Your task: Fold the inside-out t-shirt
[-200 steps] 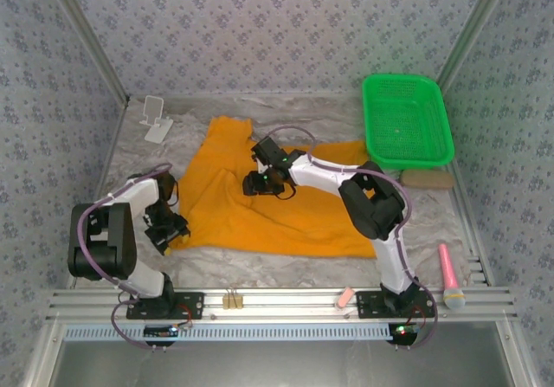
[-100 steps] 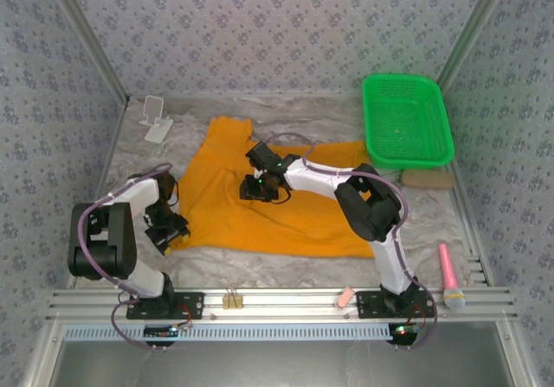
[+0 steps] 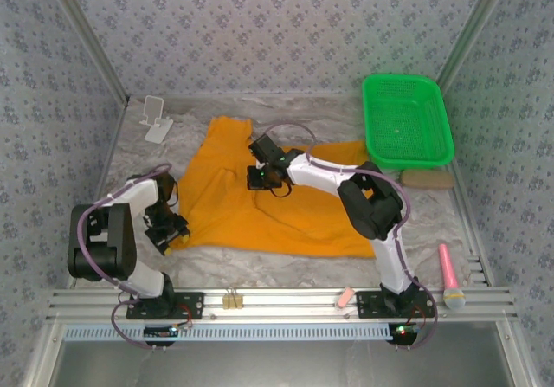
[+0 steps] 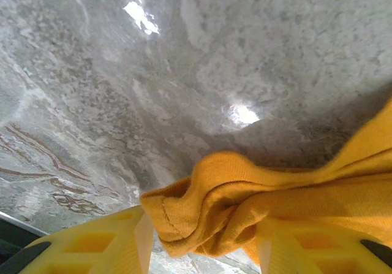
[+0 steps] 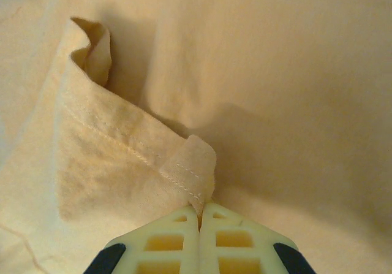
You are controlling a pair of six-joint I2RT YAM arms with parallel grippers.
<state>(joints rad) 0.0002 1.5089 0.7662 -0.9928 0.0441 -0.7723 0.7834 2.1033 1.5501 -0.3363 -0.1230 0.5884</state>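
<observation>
The orange t-shirt (image 3: 286, 214) lies spread and wrinkled across the middle of the table. My left gripper (image 3: 171, 234) sits at its near left corner. In the left wrist view a bunched wad of the t-shirt (image 4: 214, 194) fills the gap between the yellow fingers (image 4: 110, 246), but the left gripper (image 4: 203, 231) is part open around it just above the table. My right gripper (image 3: 257, 177) reaches over the upper middle of the t-shirt. Its pale fingers are pressed together on a stitched hem fold (image 5: 190, 163), and the right gripper (image 5: 200, 205) pinches that fold up from the cloth.
A green basket (image 3: 407, 119) stands at the back right, with a tan object (image 3: 428, 179) just in front of it. A white stand (image 3: 156, 119) is at the back left. A pink handled tool (image 3: 450, 274) lies at the near right by the rail.
The right gripper has shut on a hem fold of the t-shirt and shifted slightly toward the back. The left gripper has not moved.
</observation>
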